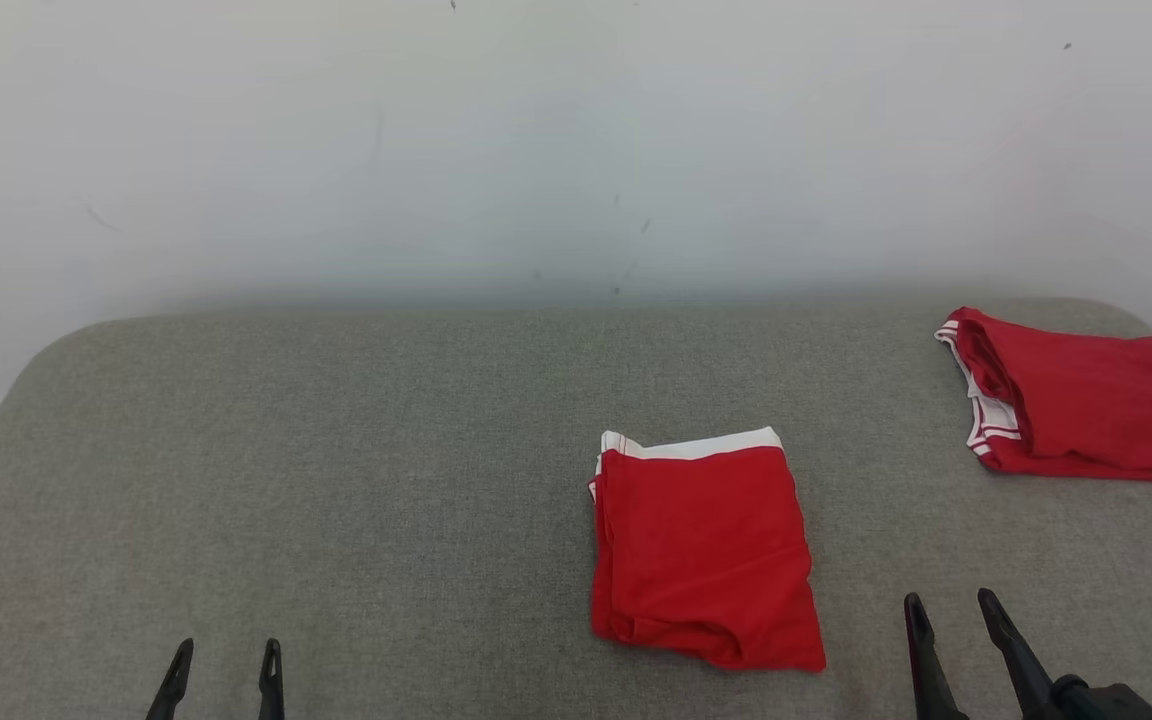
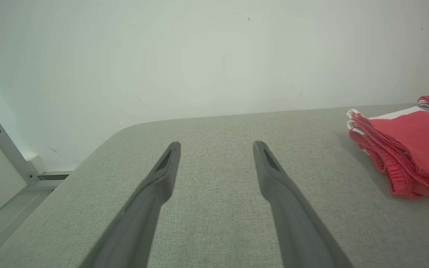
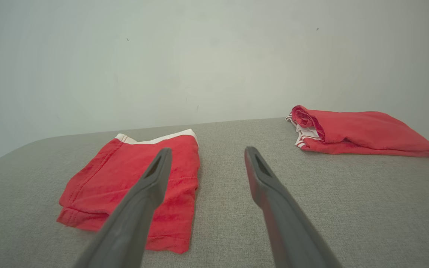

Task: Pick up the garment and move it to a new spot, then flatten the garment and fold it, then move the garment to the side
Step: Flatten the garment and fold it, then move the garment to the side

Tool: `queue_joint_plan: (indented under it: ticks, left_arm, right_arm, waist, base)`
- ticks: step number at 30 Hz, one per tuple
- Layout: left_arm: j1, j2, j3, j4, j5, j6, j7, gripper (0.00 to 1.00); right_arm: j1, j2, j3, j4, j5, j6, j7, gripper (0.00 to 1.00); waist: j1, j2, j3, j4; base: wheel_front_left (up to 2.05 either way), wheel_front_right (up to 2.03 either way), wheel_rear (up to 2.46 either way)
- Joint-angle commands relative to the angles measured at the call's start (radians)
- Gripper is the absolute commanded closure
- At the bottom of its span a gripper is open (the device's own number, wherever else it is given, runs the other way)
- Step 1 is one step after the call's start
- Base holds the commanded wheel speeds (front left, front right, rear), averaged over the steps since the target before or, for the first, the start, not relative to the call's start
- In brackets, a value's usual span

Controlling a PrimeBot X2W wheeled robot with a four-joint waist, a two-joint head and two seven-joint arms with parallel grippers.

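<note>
Toward the middle of the grey padded table (image 1: 336, 450), a little to its right, you have the folded red shorts (image 1: 704, 555) lying flat, white-trimmed leg hems at the twelve o'clock edge and the looser, slightly bunched edge at six o'clock. From your right gripper (image 1: 951, 600) the shorts sit at about ten o'clock, close by but not touching. From your left gripper (image 1: 228, 648) they lie at about two o'clock, well apart. Both grippers have their fingers spread wide and hold nothing.

A second folded red garment (image 1: 1076, 405) rests at the table's far right, at roughly one o'clock from your right gripper, near the edge.

Judging by how the shorts lie, the folding looks done and the move to the side is what's left. Watch these:

- If you pinch only the top layer at the six o'clock edge, the stack will likely peel open as you lift, and the fold is lost. Get a finger under all the layers.
- If you drag rather than lift, the textured table cover may catch the bottom layer and skew the fold.
- If you carry the shorts toward three o'clock, you could set them down on the second garment or nudge it over the table edge.
- A one-handed lift may let the free side droop and unfold.
</note>
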Motion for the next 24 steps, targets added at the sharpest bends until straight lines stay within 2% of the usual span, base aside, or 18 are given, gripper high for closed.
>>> queue_joint_plan:
  ticks: [1, 24]
  left_arm:
    - [0.016, 0.005, -0.001, -0.001, 0.006, 0.003, -0.003, 0.0]
    - [0.017, 0.007, -0.016, -0.002, 0.001, 0.01, -0.003, 0.0]
  right_arm:
    - [-0.006, -0.004, 0.002, 0.002, -0.012, -0.003, -0.004, 0.0]
    - [-0.01, -0.01, 0.011, 0.021, -0.008, -0.003, -0.004, 0.0]
  waist:
    - [0.0, 0.0, -0.001, 0.0]
    - [0.0, 0.0, -0.001, 0.006]
  base:
    - [0.0, 0.0, 0.0]
    - [0.0, 0.0, 0.0]
